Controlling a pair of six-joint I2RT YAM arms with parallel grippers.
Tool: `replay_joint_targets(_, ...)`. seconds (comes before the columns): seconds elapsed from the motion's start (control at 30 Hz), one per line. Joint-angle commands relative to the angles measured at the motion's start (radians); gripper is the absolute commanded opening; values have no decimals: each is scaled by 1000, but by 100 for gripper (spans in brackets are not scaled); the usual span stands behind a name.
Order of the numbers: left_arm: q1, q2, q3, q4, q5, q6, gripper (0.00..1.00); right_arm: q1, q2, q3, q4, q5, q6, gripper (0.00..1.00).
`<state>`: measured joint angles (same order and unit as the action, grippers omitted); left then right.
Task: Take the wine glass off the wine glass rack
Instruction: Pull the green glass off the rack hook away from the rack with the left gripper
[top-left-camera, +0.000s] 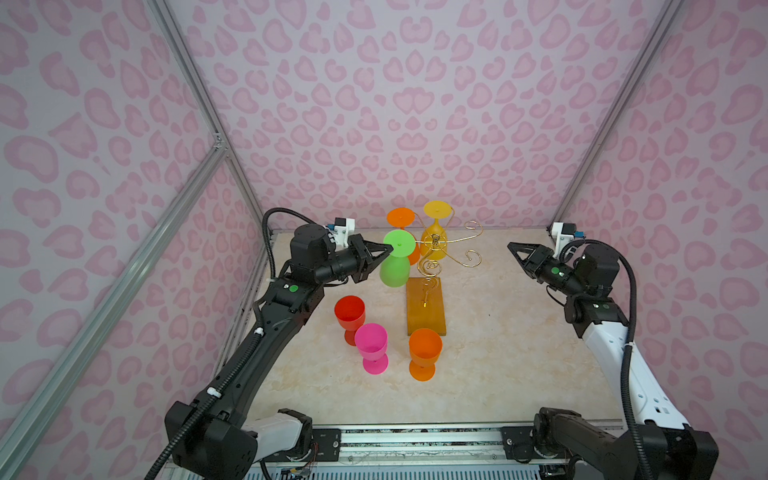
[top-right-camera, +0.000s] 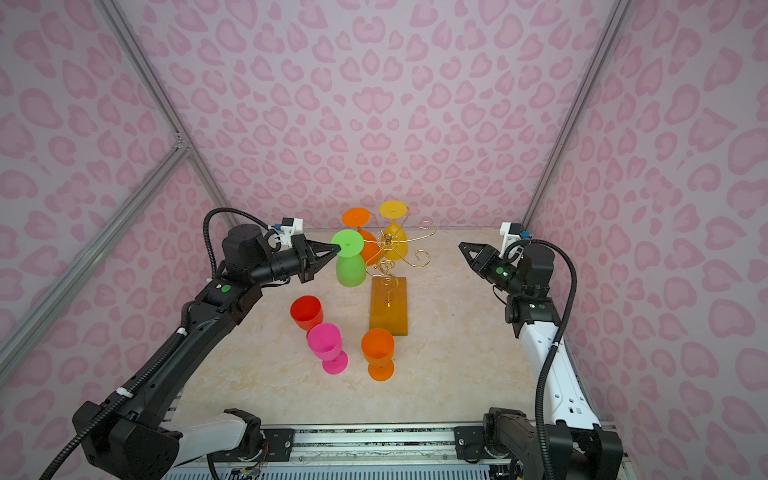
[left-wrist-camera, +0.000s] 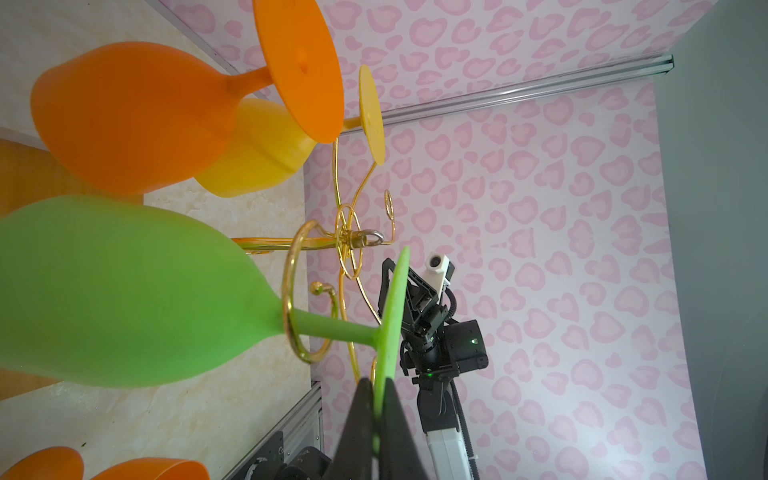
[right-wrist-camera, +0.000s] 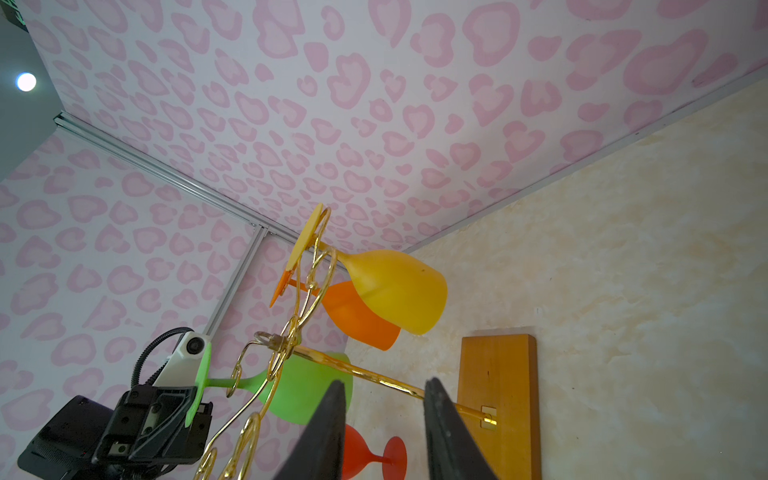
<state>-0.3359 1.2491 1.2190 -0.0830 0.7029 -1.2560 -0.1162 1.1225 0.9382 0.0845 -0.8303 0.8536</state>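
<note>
The gold wire wine glass rack (top-left-camera: 433, 243) (top-right-camera: 387, 242) (left-wrist-camera: 348, 239) (right-wrist-camera: 286, 345) stands on its amber base (top-left-camera: 426, 309) at mid-table. A green wine glass (top-left-camera: 394, 270) (top-right-camera: 350, 270) (left-wrist-camera: 124, 291) (right-wrist-camera: 303, 390) hangs upside down from its left arm, the stem inside a gold loop. My left gripper (top-left-camera: 390, 248) (top-right-camera: 338, 248) (left-wrist-camera: 376, 384) is shut on the edge of that glass's flat foot. My right gripper (top-left-camera: 510, 246) (top-right-camera: 461, 245) (right-wrist-camera: 384, 384) hovers open to the right of the rack, holding nothing.
An orange glass (top-left-camera: 401, 217) and a yellow glass (top-left-camera: 435, 210) also hang on the rack's far side. Upright on the table in front stand a red glass (top-left-camera: 350, 313), a pink glass (top-left-camera: 371, 343) and an orange glass (top-left-camera: 424, 349). Patterned walls enclose the table.
</note>
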Motion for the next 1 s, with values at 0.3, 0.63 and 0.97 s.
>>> replay_joint_targets(0.3,38,-14,4,4,12,13,3,0,0,-9,38,-7,-1,33)
replay_joint_targets(0.63,43,25,41,17,13,13,3,-1,0,-13,37,-7,-2,33)
replay_joint_targets(0.97,38,88,101,21,34,31,3,-2,-1,-14,38,-9,-2,33)
